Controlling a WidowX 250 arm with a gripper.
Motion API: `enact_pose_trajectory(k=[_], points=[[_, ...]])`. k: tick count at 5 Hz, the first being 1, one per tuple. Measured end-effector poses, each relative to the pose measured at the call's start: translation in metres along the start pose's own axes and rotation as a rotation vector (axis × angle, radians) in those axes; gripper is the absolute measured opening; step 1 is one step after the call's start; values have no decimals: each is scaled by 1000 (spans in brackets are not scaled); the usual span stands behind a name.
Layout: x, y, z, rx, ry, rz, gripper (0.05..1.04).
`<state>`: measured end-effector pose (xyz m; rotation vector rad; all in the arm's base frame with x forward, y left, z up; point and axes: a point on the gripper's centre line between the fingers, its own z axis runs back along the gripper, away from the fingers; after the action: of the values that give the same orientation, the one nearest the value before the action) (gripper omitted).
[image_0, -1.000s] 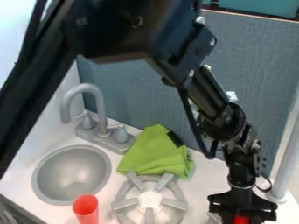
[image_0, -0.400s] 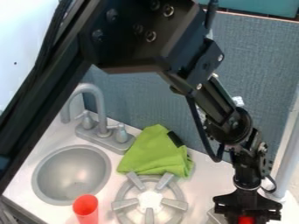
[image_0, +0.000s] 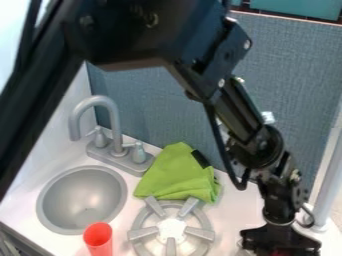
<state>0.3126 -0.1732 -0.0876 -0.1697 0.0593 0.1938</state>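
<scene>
At the near edge, low on the right side of your view, you have one black gripper (image_0: 280, 238). You can see one small bit of a red thing (image_0: 280, 253) right at it. It looks dark red, and most of it is hidden, so you cannot tell its shape. You also cannot tell if the gripper is apart, together or clamped on it. Just left of the gripper is a bit of one grey thing (image_0: 243, 252).

Well over to the left, you see one bright red cup (image_0: 98, 240) by the front edge. Between the cup and gripper is one stove burner (image_0: 142, 233), with five fat grey bars. Left of it is one round grey sink (image_0: 83, 197).

Behind the burner lies one crumpled green cloth (image_0: 175, 175) with one black patch (image_0: 200, 159). Farther back stands one grey tap (image_0: 112, 117) with two handles. Behind it all is one blue-grey wall (image_0: 157, 110).
</scene>
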Motion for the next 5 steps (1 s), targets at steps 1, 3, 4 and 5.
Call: enact_pose_trajectory(k=[1, 3, 4, 5], points=[[-1, 1, 1, -5, -8, -14, 882], [-5, 1, 5, -28, 1, -33, 985], [-14, 5, 33, -99, -40, -23, 987], [-21, 24, 62, -205, -61, 2, 988]])
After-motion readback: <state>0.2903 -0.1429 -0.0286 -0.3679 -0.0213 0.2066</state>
